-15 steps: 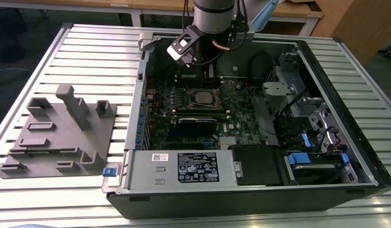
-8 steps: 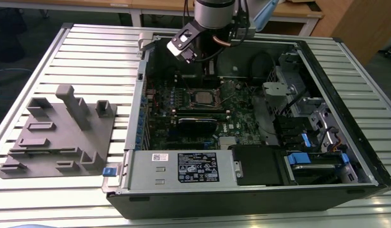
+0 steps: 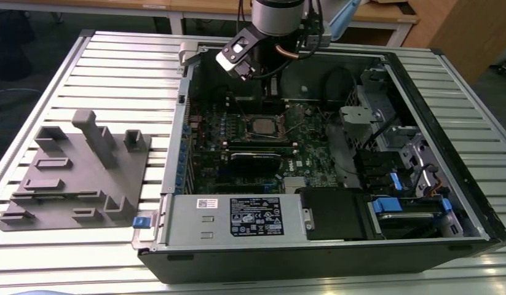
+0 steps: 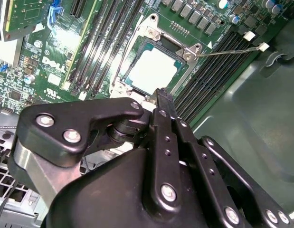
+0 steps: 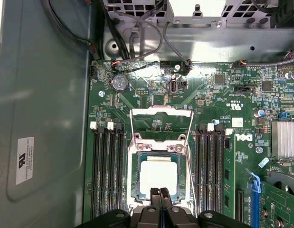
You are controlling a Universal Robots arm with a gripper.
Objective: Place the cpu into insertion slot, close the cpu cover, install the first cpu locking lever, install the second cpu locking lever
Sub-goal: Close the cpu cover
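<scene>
Chip (image 5: 158, 175) in socket (image 5: 137, 189) on green board (image 5: 151, 97) inside open computer case (image 3: 318, 263), metal cover (image 5: 158, 148) flipped open. Gripper (image 5: 160, 191): hovers just over chip's edge, fingers (image 4: 164, 102) pressed together, gripping nothing.

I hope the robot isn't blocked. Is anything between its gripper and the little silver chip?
No, nothing visible stands between them. The gripper hangs right at the edge of the cpu, which already lies in the insertion slot.
</scene>
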